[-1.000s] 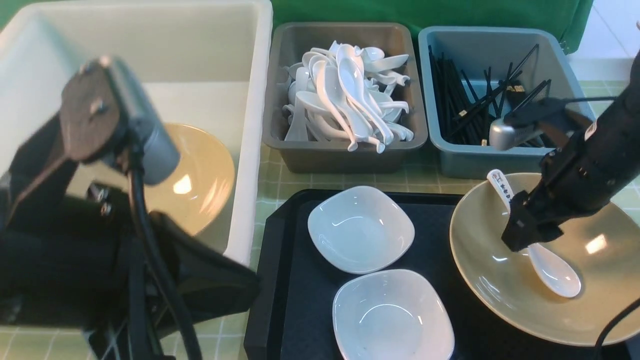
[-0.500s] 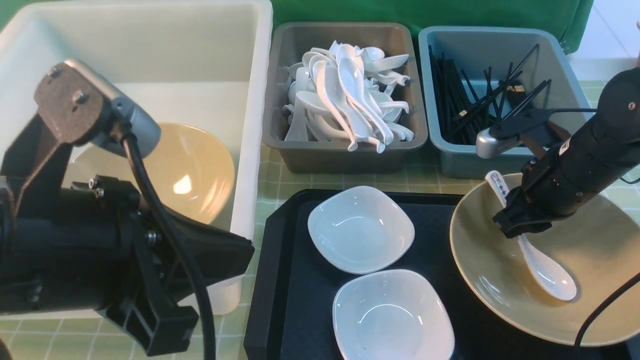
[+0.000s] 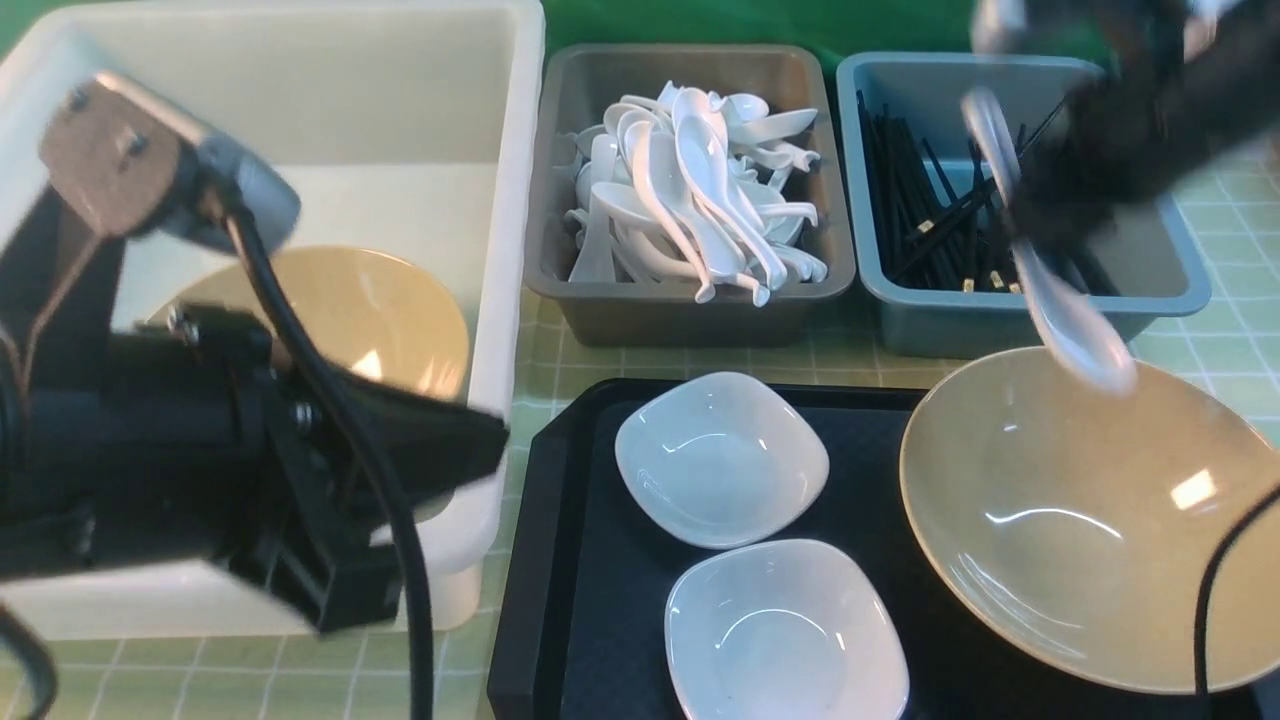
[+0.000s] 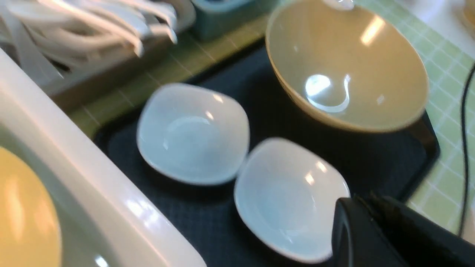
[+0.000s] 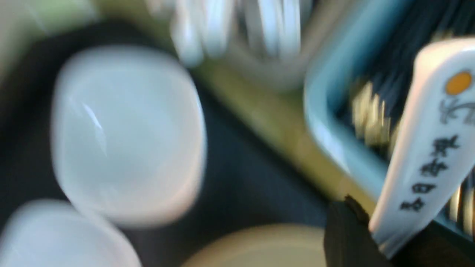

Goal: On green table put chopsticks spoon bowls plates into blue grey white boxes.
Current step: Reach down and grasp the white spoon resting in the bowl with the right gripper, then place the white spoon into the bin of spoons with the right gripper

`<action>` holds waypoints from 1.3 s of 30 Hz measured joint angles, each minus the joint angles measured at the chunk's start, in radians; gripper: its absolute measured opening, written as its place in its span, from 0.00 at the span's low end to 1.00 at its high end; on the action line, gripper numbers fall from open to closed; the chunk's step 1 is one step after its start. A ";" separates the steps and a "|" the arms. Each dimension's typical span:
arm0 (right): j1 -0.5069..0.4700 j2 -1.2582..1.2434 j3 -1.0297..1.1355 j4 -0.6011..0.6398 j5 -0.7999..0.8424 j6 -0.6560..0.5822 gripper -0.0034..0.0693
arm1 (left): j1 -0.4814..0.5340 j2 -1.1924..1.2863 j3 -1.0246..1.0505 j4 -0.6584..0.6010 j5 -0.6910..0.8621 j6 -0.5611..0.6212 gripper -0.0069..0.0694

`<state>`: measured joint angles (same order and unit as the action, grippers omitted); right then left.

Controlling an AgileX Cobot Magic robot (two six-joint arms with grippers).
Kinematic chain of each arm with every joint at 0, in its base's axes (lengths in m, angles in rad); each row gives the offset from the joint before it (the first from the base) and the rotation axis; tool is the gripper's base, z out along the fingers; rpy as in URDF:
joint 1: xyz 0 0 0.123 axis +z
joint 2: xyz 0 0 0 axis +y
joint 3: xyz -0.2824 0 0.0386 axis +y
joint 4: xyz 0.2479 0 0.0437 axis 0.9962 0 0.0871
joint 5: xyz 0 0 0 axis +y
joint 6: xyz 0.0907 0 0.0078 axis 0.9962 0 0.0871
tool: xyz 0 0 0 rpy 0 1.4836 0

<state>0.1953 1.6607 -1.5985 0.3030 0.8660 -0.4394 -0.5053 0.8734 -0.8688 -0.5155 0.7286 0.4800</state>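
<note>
From the right wrist, spoon (image 5: 419,155) writing shows.

The worktop (image 3: 850,355) wears a pale green cloth, matt and checked with thin white lines, and the tray (image 3: 590,560) by its near edge is black plastic with a fine rough grain. The tan bowls (image 3: 1080,540) and white plates (image 3: 720,460) look like glazed ceramic, smooth and glossy, as does the white spoon (image 5: 426,155) with dark writing. Along the far edge the white box (image 3: 500,200) is translucent plastic with a sheen, the grey box (image 3: 690,320) and blue box (image 3: 1000,330) duller plastic, and the black chopsticks (image 3: 900,200) look matt.
</note>
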 joint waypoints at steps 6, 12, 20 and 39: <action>0.060 0.195 -0.288 0.093 -0.100 0.035 0.22 | 0.000 0.000 0.000 0.041 -0.182 0.001 0.09; 0.065 0.454 -0.540 0.094 -0.144 0.099 0.22 | 0.000 0.013 0.000 0.076 -0.277 0.001 0.09; 0.065 0.657 -0.668 0.092 -0.205 0.210 0.22 | 0.000 0.071 0.000 0.073 -0.267 0.002 0.09; 0.060 0.521 -0.720 0.139 -0.028 0.206 0.68 | 0.000 0.081 0.001 0.041 -0.179 -0.001 0.09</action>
<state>0.2554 2.1815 -2.3189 0.4424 0.8380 -0.2334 -0.5053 0.9540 -0.8680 -0.4749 0.5499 0.4789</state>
